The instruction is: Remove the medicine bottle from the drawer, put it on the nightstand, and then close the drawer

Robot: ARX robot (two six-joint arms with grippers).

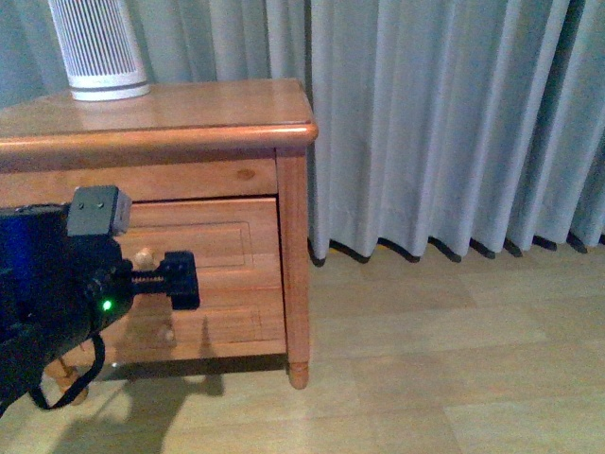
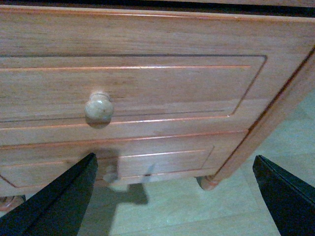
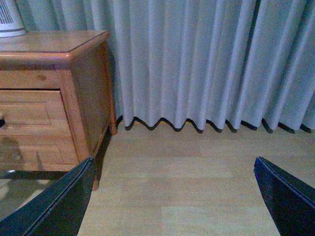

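**At the upper drawer: knob to be taken before anything is lifted out**

Ahead of the nightstand [image 1: 189, 106], at about 8 o'clock in the front view, the left gripper [image 1: 180, 280] is held level with the drawer [image 2: 172, 83], its jaws spread wide with nothing between them. The drawer appears shut, so the medicine bottle cannot be seen; it is judged to lie inside. The round knob [image 2: 98, 107] is offset toward one finger rather than centred. The wrist should therefore be shifted sideways until the knob is framed evenly, then advanced and closed behind the knob's widest part. The pull is best made straight out, square to the panel, so that the drawer is not jammed askew. The lower drawer [image 2: 162, 158], just beneath, must not be taken by mistake.

The right gripper [image 3: 173, 164], likewise open and empty, is pointed over the floor [image 1: 454, 359] toward the curtain [image 1: 444, 123], well apart from the cabinet. Room for the drawer's travel is judged ample toward 6 o'clock. On the top, a white ribbed device [image 1: 99, 47] stands between 10 and 11 o'clock, and the corner near 12 o'clock is free for the bottle.
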